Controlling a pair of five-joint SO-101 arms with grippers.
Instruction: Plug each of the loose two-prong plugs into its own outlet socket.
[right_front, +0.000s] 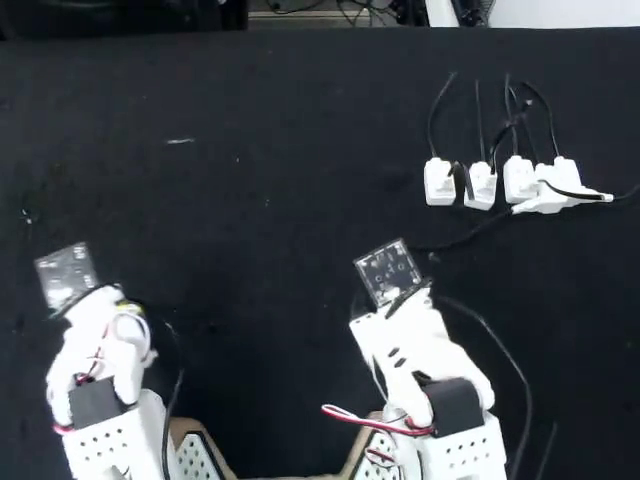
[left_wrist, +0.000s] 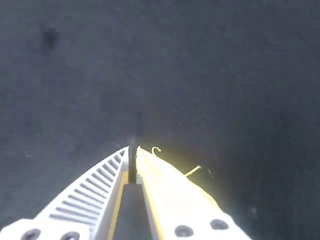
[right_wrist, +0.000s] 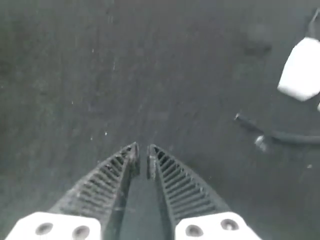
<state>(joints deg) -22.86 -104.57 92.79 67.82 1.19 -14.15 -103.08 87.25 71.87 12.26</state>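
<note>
Both arms' jaws closed, empty, high view — row of white plugs (right_front: 481, 185), right wrist view — one plug (right_wrist: 300, 70).

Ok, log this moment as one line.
left end effector: shut, empty, over the table | right end effector: shut, empty | white outlet blocks: row at far right, apart from both arms | stage: nothing grasped
</note>
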